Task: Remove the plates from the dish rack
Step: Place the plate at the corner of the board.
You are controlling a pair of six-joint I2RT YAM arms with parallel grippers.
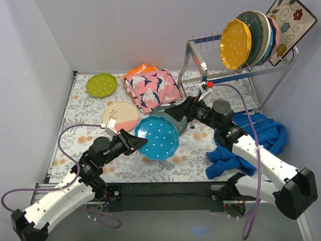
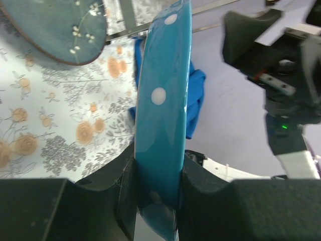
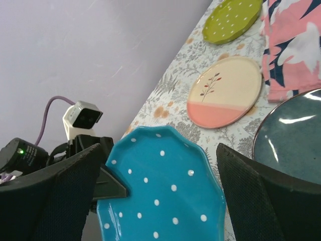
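My left gripper is shut on the rim of a blue dotted plate, which it holds above the table and which appears edge-on in the left wrist view. My right gripper is open just right of that plate, its fingers apart from it, above a dark teal plate on the table. A cream-pink plate and a lime dotted plate lie flat at the left. The dish rack at the back right holds an orange dotted plate, several more round plates and a square floral plate.
A pink bird-print cloth lies at the back middle with an orange item behind it. A blue garment is heaped at the right, under the right arm. Walls enclose the floral table on the left, back and right.
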